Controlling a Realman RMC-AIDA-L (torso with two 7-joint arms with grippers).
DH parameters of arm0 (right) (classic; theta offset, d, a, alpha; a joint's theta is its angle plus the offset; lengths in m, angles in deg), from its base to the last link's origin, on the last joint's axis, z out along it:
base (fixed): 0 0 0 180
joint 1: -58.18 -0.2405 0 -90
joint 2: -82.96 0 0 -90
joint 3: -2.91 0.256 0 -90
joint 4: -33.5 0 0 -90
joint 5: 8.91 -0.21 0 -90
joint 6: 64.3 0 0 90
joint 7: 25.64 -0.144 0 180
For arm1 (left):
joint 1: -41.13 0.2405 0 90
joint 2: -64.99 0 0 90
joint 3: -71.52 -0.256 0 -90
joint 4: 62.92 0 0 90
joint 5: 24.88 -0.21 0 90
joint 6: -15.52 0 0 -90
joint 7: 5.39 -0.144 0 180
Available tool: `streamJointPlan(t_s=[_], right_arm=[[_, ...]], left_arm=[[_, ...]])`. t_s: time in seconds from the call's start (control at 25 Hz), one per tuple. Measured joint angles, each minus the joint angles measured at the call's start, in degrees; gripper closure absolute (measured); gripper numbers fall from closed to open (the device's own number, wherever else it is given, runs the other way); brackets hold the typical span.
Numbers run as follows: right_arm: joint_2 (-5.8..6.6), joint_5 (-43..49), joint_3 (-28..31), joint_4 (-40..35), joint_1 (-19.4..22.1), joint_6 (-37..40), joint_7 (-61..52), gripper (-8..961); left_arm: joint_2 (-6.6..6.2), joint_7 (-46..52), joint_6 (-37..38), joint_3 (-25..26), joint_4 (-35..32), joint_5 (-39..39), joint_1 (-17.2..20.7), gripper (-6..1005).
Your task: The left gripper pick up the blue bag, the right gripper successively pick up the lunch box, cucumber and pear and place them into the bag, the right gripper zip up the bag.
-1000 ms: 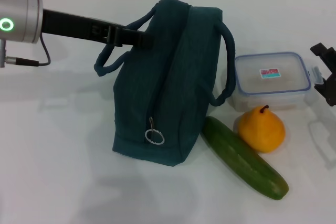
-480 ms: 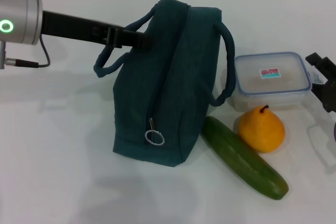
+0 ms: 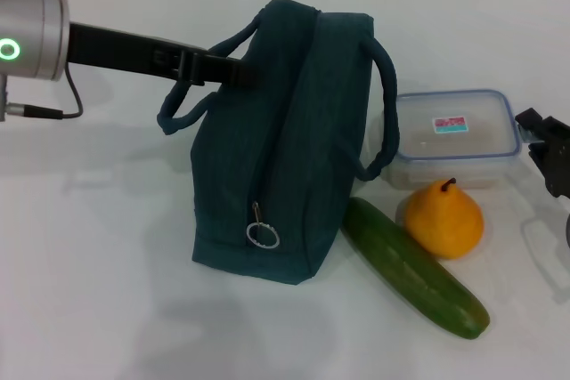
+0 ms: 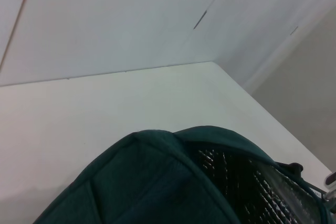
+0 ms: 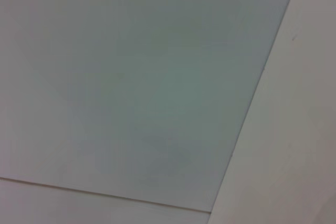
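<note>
The blue bag (image 3: 285,149) stands upright mid-table, its zip ring facing me. My left gripper (image 3: 242,70) reaches in from the left and is shut on the bag's upper left edge. The left wrist view shows the bag's top (image 4: 157,182) and its silver lining (image 4: 241,182) through the open mouth. The clear lunch box (image 3: 454,135) lies right of the bag. In front of it are the pear (image 3: 443,218) and the cucumber (image 3: 414,266). My right gripper (image 3: 543,150) is at the right edge, closing, against the lunch box's right end.
A thin cable (image 3: 53,113) hangs from the left wrist over the white table (image 3: 98,264). The right wrist view shows only a pale surface with seams (image 5: 157,87).
My right gripper has come lower and closer to the lunch box, and the box has slid slightly left toward the bag. The left arm and the bag hardly moved.
</note>
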Motion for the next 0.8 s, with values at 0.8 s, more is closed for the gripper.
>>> streamJointPlan(t_s=[0.8], right_arm=[[-0.02, 2.5, 0.74, -1.33, 0.22, 1.62, -9.43, 857]], left_arm=[[0.13, -0.48, 0.09, 0.0, 0.17, 0.0, -0.12, 849]])
